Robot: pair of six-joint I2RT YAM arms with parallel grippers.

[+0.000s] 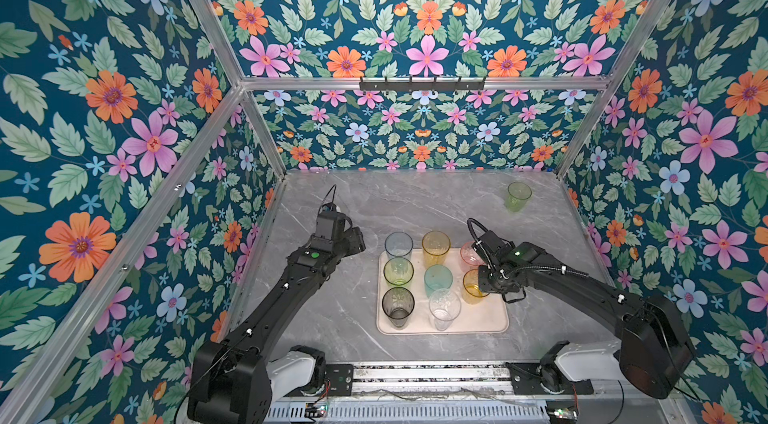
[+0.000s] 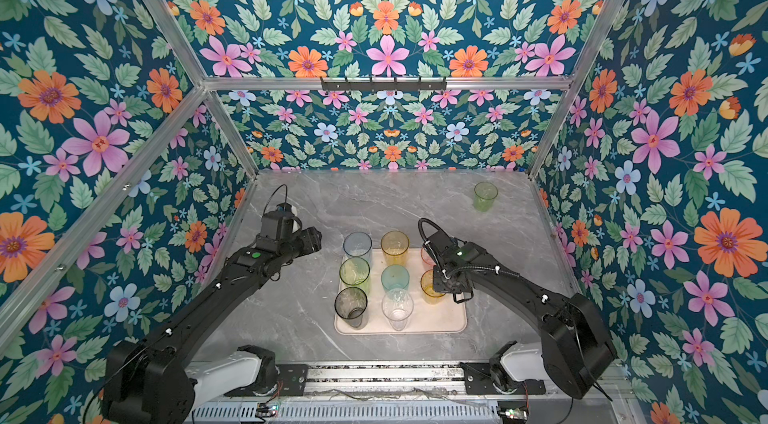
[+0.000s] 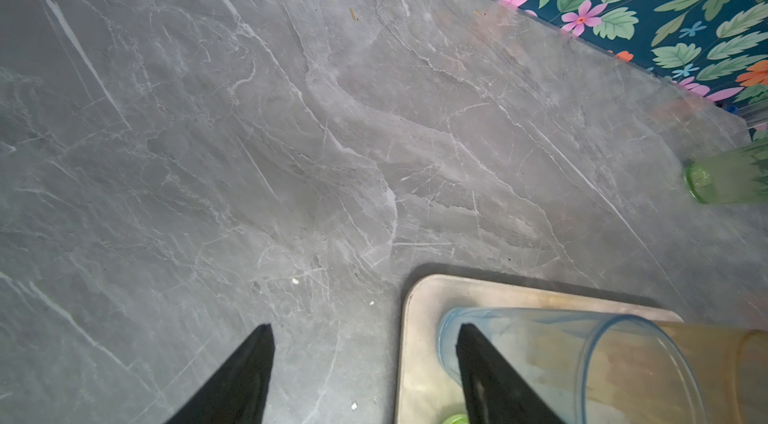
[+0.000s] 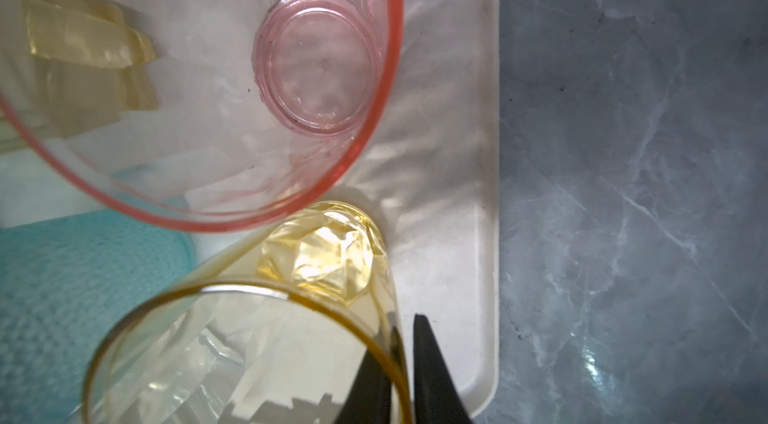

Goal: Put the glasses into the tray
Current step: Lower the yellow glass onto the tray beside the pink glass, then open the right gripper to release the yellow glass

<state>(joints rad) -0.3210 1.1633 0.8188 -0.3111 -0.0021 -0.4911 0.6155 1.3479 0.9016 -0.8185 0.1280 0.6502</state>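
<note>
**Marble table, floral walls: eight glasses on the tray, one green one left out**

On the tray (image 1: 484, 320), eight of the glasses stand upright in three rows. The short amber glass (image 4: 249, 359) sits at the tray's three o'clock edge, between the pink glass (image 4: 316, 69) at one o'clock and a bare corner at four. The right gripper (image 4: 409, 330) straddles the amber wall, one finger inside and one outside, jaws nearly together. I cannot tell whether they press it. A rim grip suits so crowded a tray, since it needs no room beside the neighbours. I judge the step in hand to be setting this glass down.

The short green glass (image 1: 517, 195) stands alone on the table (image 1: 332, 210), well apart at one o'clock from the tray, near the far wall. It is probably the last to fetch, and the bare corner looks meant for it.

The left gripper (image 3: 363, 326) hovers empty with jaws spread at the tray's ten o'clock, beside the blue-grey glass (image 3: 540, 351), clear of the other arm.
</note>
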